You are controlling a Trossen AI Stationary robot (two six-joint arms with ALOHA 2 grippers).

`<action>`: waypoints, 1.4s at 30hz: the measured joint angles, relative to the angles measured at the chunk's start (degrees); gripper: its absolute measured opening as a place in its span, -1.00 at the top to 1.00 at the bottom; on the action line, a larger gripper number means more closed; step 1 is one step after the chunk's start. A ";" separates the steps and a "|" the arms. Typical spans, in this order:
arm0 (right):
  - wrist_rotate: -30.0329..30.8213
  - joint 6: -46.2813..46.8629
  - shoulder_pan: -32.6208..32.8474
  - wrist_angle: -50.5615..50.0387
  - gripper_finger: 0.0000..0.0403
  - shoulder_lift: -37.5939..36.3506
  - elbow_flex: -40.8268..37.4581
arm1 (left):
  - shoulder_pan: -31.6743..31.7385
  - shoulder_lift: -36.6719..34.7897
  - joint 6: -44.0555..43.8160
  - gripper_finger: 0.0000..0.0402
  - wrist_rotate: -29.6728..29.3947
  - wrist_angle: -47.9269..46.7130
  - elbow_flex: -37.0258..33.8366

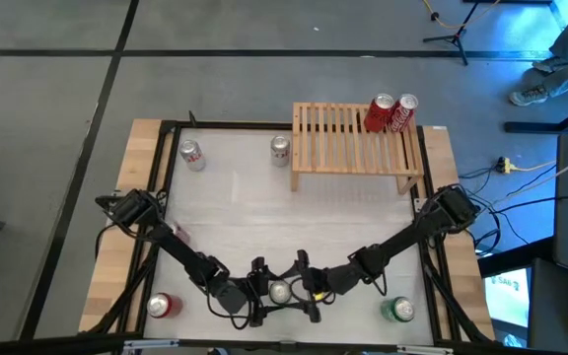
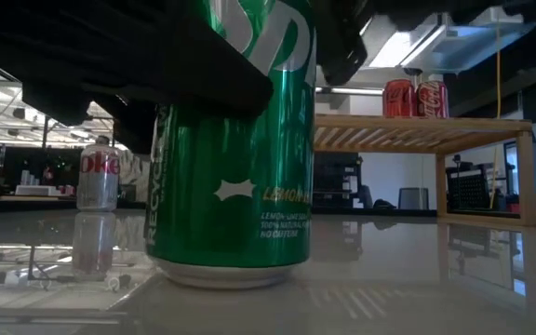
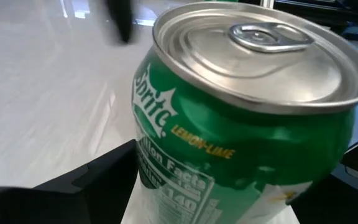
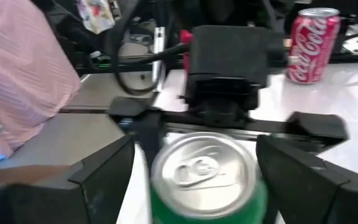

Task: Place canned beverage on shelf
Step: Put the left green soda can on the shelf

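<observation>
A green Sprite can [image 1: 280, 292] stands upright on the table near the middle of its near edge; it also shows in the low view [image 2: 231, 177]. My left gripper [image 1: 262, 293] is open, its fingers on either side of the can [image 3: 241, 124]. My right gripper [image 1: 304, 288] comes from the opposite side, also open, with its fingers on either side of the same can [image 4: 207, 177]. Neither plainly touches it. The light-wood slatted shelf [image 1: 353, 143] stands at the far right with two red Coca-Cola cans [image 1: 392, 113] on its far right corner.
Two silver cans [image 1: 192, 155] [image 1: 280, 149] stand at the far side, left of the shelf. A red can [image 1: 160, 306] stands at the near left and a green can [image 1: 398, 311] at the near right. A person's pink striped cloth [image 4: 23, 68] shows beyond the table.
</observation>
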 joint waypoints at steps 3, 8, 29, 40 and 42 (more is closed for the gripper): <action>0.38 0.46 -0.67 0.45 -0.64 1.05 0.00 | 0.01 0.00 0.46 -0.73 0.28 0.02 -0.02; -2.09 0.60 -1.30 1.49 -0.64 4.00 1.88 | -0.08 0.00 1.33 -0.73 0.70 0.21 -0.02; -4.03 -2.27 -1.28 -4.01 -0.64 1.77 5.49 | -4.43 -1.21 -2.69 -0.73 2.70 -1.36 -0.02; -1.79 0.79 1.92 -21.85 -0.64 -4.37 7.04 | -8.25 -1.84 -7.05 -0.73 -3.11 -5.66 0.00; -1.24 3.15 3.33 -25.70 -0.64 -5.02 7.04 | -8.37 -1.81 -7.98 -0.73 -5.69 -7.31 0.00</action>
